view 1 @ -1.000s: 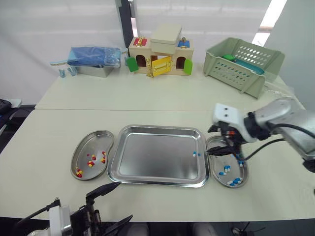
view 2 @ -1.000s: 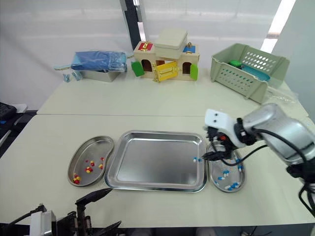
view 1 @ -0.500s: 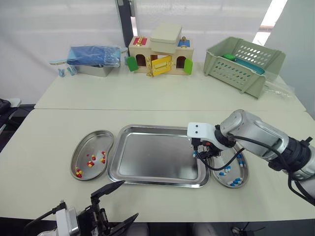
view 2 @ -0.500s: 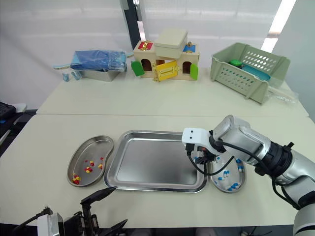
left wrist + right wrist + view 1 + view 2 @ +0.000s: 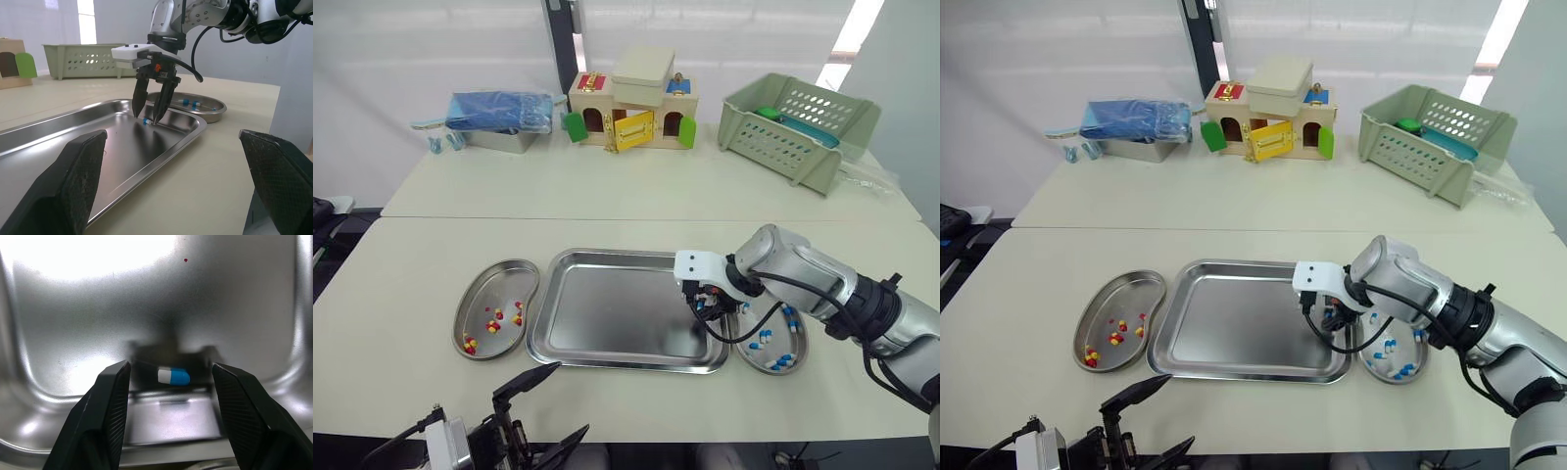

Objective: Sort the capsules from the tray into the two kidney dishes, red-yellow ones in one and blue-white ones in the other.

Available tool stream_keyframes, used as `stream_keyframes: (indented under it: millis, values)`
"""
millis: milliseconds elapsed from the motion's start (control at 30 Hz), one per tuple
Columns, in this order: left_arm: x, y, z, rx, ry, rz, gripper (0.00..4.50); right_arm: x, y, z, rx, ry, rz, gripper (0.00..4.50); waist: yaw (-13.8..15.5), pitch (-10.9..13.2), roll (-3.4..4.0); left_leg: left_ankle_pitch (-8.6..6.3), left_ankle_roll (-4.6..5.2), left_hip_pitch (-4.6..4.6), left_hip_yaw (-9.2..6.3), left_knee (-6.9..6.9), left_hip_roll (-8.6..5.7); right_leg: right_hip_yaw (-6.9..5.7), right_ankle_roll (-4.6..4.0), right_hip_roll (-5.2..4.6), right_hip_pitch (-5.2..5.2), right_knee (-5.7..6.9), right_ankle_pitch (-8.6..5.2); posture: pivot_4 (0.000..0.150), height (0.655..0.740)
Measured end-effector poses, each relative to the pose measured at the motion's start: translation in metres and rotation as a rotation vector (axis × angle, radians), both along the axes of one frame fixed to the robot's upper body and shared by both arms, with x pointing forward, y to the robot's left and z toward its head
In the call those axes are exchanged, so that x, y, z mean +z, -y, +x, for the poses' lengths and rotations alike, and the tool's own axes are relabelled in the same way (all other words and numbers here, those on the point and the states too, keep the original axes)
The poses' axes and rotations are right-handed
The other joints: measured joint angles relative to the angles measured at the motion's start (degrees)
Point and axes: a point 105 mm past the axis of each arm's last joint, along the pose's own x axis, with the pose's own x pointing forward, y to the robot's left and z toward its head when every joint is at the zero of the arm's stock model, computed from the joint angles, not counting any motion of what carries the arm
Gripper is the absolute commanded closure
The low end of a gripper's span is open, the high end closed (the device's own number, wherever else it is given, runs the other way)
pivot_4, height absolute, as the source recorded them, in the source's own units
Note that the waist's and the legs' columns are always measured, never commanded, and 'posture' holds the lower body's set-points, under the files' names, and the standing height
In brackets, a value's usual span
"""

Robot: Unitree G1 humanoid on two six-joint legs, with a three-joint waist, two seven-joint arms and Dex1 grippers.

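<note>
— What has changed since a second ago?
— The right gripper (image 5: 171, 367) has left the right kidney dish (image 5: 805, 343) and now stands low at the right end of the tray (image 5: 607, 308). Its fingers are apart and hold nothing. The blue-white capsule (image 5: 173, 376) lies between them on the tray floor.
— Is there room around it?
— The tray's right wall is just beside it, and to the left the floor lies open. The left gripper (image 5: 566, 398), spread wide and empty, is well apart.
</note>
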Motion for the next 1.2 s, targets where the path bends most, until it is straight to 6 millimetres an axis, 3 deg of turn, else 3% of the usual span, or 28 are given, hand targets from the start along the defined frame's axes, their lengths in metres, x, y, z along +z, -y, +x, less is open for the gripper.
stream_keyframes:
  millis: [133, 300, 533, 767, 1200]
  values:
    - [0.0001, -0.0007, 0.0002, -0.002, -0.002, 0.007, 0.00, -0.0025, 0.0010, 0.0000, 0.004, 0.007, -0.016, 1.65, 0.0, 0.0, 0.00, 0.00, 0.00, 0.00, 0.00, 0.00, 0.00, 0.00, 0.00, 0.00, 0.00, 0.00, 0.00, 0.150, 0.7400]
    - [0.0002, -0.0015, 0.0010, 0.009, -0.004, 0.006, 0.00, -0.0027, 0.0019, 0.0012, 0.007, 0.025, -0.030, 2.72, 0.0, 0.0, 0.00, 0.00, 0.00, 0.00, 0.00, 0.00, 0.00, 0.00, 0.00, 0.00, 0.00, 0.00, 0.00, 0.150, 0.7400]
    - [0.0002, -0.0024, 0.0012, 0.012, -0.008, 0.011, 0.00, -0.0029, 0.0021, 0.0009, 0.016, 0.035, -0.041, 2.72, 0.0, 0.0, 0.00, 0.00, 0.00, 0.00, 0.00, -0.01, 0.00, 0.00, 0.00, 0.00, 0.00, -0.01, 0.00, 0.150, 0.7400]
    - [-0.0003, -0.0030, 0.0004, 0.010, -0.013, 0.015, 0.00, -0.0030, 0.0022, 0.0007, 0.020, 0.038, -0.044, 4.05, 0.0, 0.0, 0.00, 0.00, 0.00, 0.01, -0.01, -0.01, 0.00, 0.00, 0.00, 0.00, 0.01, -0.01, 0.00, 0.150, 0.7400]
    - [-0.0004, -0.0033, -0.0001, 0.008, -0.014, 0.020, 0.00, -0.0033, -0.0007, -0.0001, 0.040, 0.043, -0.041, 4.05, 0.0, 0.0, 0.00, 0.00, 0.00, 0.03, -0.01, -0.02, 0.00, 0.00, 0.00, 0.01, 0.01, -0.01, 0.00, 0.150, 0.7400]
